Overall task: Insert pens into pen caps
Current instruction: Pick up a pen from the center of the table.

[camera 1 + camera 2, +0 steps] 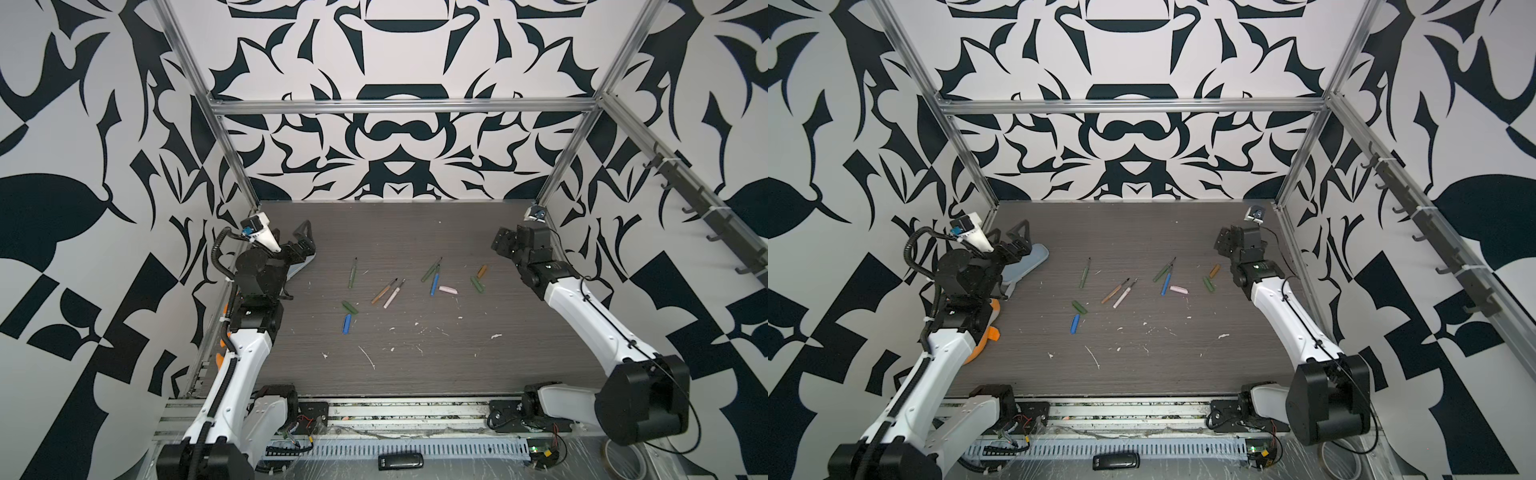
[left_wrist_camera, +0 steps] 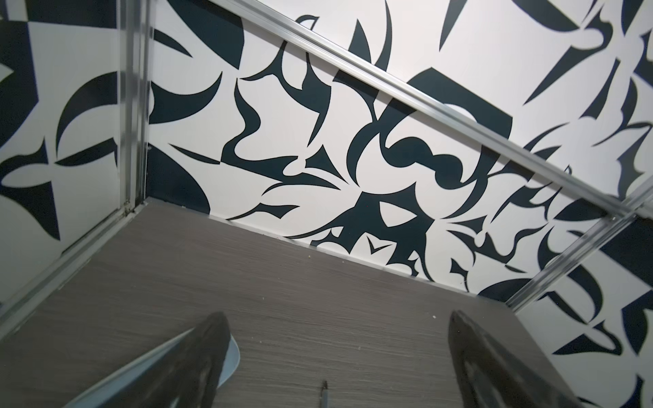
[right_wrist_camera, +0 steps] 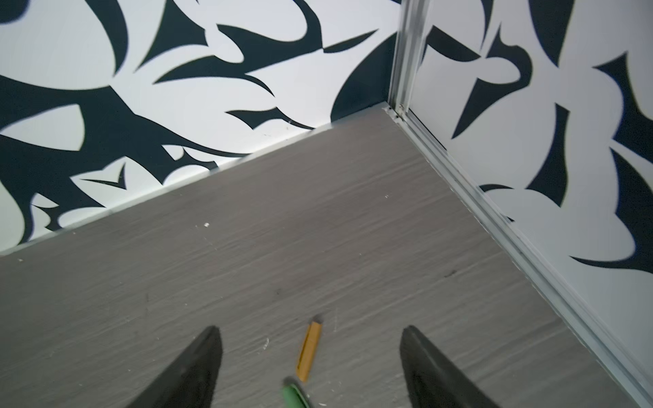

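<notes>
Several pens lie in the middle of the grey table: a green pen [image 1: 353, 274], an orange-brown pen [image 1: 384, 291], a pale pink pen [image 1: 394, 293], and a second green pen [image 1: 431, 270] crossing a blue pen [image 1: 435, 282]. Pen caps are scattered around them: pink cap [image 1: 449, 289], orange cap [image 1: 481, 272], green cap [image 1: 477, 284], another green cap [image 1: 349, 307], blue cap [image 1: 346, 323]. My left gripper [image 1: 305, 239] [image 2: 337, 314] hovers open at the far left, holding nothing. My right gripper [image 1: 500, 243] [image 3: 310, 328] hangs open above the orange cap [image 3: 310, 349] and green cap [image 3: 295, 395].
A pale blue flat tool [image 1: 1030, 259] lies under the left gripper by the left wall. White flecks [image 1: 368, 355] dot the near half of the table. Patterned walls and aluminium posts [image 1: 232, 153] close in three sides. A tape roll [image 1: 623, 457] sits at the front right.
</notes>
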You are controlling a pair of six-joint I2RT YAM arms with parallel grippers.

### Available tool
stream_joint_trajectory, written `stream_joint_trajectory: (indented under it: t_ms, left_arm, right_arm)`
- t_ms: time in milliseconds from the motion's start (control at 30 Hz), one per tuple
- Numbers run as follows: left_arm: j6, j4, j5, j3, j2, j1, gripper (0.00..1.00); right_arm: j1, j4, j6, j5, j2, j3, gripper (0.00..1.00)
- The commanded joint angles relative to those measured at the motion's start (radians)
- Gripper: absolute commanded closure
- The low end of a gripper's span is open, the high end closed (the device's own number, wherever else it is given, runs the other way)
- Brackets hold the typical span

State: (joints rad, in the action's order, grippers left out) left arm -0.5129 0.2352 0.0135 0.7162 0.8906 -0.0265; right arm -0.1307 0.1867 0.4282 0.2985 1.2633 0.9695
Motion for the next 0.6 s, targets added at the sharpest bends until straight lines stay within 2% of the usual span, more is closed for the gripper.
stream_joint_trajectory:
  t_ms: [0, 67, 167, 267, 400, 567]
  left_arm:
    - [-0.286, -0.272, -0.066, -0.009, -0.058, 0.014, 0.01]
    - [-0.289, -0.238, 0.044, -0.034, -0.065, 0.028, 0.01]
    - [-0.347, -0.338, 0.057, -0.005, -0.026, 0.028, 0.01]
    - [-0.368, -0.328, 0.101, -0.027, 0.016, 0.030, 0.01]
    - [-0.355, -0.260, 0.207, -0.047, 0.059, 0.030, 0.03]
    - [-0.301, -0.303, 0.279, -0.003, 0.115, 0.023, 0.11]
  right_arm:
    - [0.007, 0.095, 0.079, -0.074, 0.010, 0.042, 0.37]
    - [0.006, 0.167, 0.070, -0.142, 0.041, 0.080, 0.42]
    - [0.006, 0.200, 0.074, -0.193, 0.041, 0.067, 0.43]
    - [0.005, 0.150, 0.014, -0.305, -0.001, -0.004, 0.47]
    - [-0.004, 0.197, -0.017, -0.326, 0.004, -0.006, 0.61]
    - [-0.048, 0.214, -0.015, -0.313, 0.017, -0.018, 0.65]
